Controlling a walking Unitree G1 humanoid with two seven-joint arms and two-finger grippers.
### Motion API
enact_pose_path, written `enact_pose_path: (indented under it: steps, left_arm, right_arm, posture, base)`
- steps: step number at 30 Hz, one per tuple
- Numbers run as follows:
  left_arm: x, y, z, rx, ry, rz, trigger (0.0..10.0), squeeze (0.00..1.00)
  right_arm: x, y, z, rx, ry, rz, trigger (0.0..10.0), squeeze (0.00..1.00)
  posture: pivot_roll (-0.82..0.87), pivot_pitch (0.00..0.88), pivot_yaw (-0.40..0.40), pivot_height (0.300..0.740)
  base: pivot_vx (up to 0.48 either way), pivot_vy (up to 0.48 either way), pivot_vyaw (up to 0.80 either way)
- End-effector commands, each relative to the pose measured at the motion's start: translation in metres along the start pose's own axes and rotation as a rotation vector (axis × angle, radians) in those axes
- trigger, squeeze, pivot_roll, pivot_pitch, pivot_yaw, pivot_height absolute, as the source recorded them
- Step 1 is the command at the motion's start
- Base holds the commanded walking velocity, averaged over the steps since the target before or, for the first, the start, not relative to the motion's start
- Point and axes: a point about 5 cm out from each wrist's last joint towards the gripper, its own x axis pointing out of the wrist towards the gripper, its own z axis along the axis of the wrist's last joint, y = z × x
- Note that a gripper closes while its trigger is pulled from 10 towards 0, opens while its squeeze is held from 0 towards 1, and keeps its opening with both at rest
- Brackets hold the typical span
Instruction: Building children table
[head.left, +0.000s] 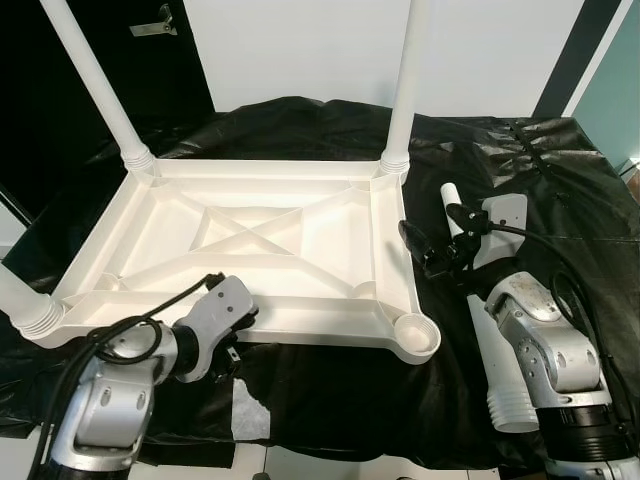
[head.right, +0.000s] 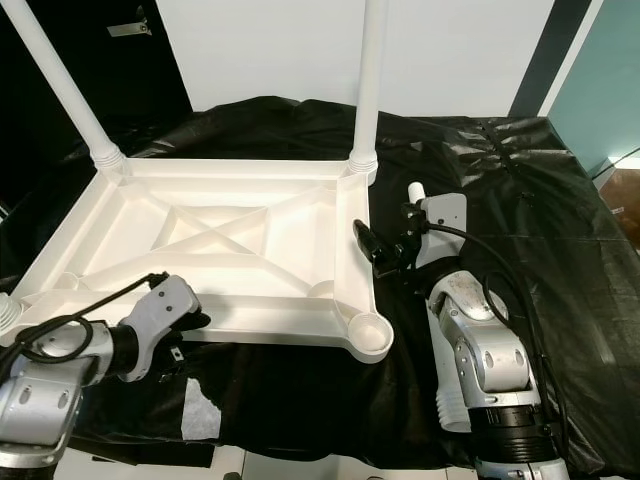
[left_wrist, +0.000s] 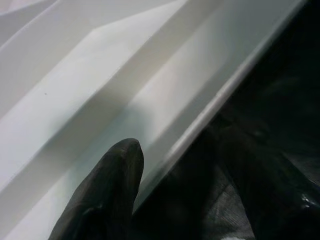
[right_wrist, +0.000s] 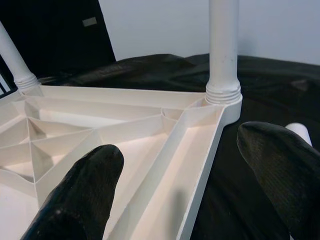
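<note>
A white plastic table top lies upside down on a black sheet. Legs stand in its far left corner, its far right corner and its near left corner. The near right socket holds nothing. A loose white leg lies on the sheet to the right, under my right arm. My left gripper is open at the table top's near rim, with one finger over the white side and the other on the dark side. My right gripper hovers open beside the right rim, holding nothing.
The black sheet is crumpled and covers the whole work surface, with a pale torn patch near the front edge. A white wall stands behind, and a black door is at the back left.
</note>
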Motion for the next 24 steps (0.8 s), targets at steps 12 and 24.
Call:
enact_pose_path:
  steps: [12, 24]
  left_arm:
    - [0.026, 0.017, -0.017, -0.079, 0.167, 0.235, 10.0, 0.00]
    - [0.018, 0.015, -0.023, -0.098, 0.220, 0.163, 0.0, 0.00]
  right_arm:
    - [0.000, -0.002, 0.001, -0.020, -0.002, -0.004, 10.0, 0.00]
    - [0.002, -0.006, 0.003, -0.026, -0.010, -0.015, 10.0, 0.00]
  posture:
    - [0.01, 0.043, -0.002, 0.740]
    - [0.02, 0.053, 0.013, 0.740]
  base:
    - [0.000, 0.000, 0.00]
    - [0.000, 0.000, 0.00]
